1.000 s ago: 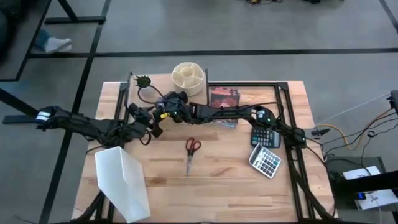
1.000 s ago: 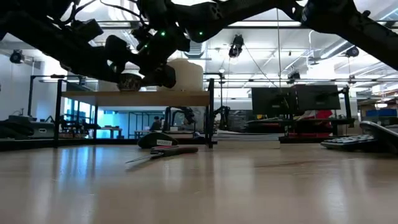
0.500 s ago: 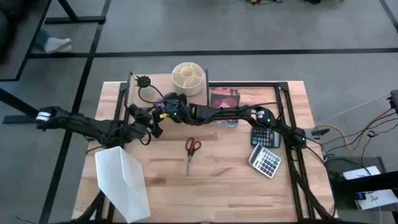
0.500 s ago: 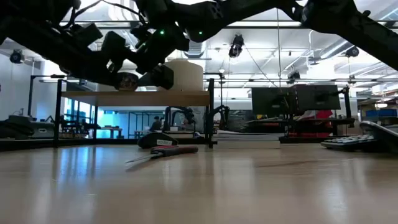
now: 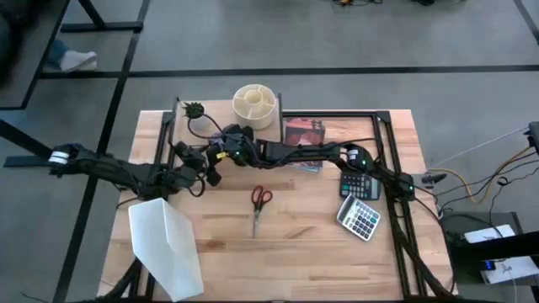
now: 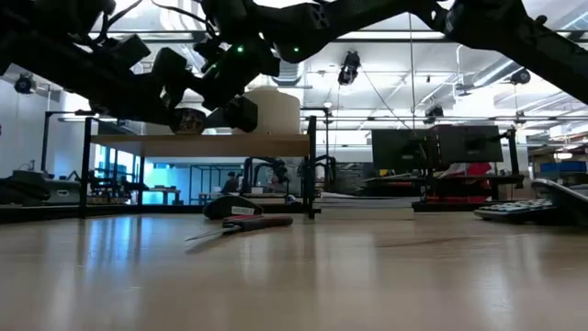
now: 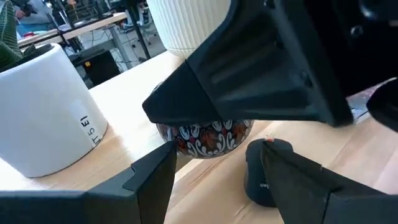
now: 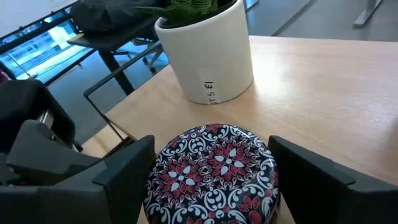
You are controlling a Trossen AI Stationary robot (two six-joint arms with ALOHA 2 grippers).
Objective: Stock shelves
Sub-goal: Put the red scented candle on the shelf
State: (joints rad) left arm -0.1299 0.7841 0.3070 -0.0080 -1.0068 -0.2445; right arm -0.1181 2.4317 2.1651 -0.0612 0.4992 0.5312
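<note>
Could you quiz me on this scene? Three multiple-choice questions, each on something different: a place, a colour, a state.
1. Where are the scissors?
A. on the bare tabletop
B. on the shelf
C. in a gripper

2. What colours pattern the round tin?
A. plain green
B. red, white and black
C. yellow and blue

3. How does the right gripper stand?
A. fingers open on either side of the tin
B. raised far above the table
C. clamped on the plant pot

Answers: 1 A, they lie in front of the shelf; 2 B, the right wrist view shows its floral lid; 3 A, one finger shows at each side.
</note>
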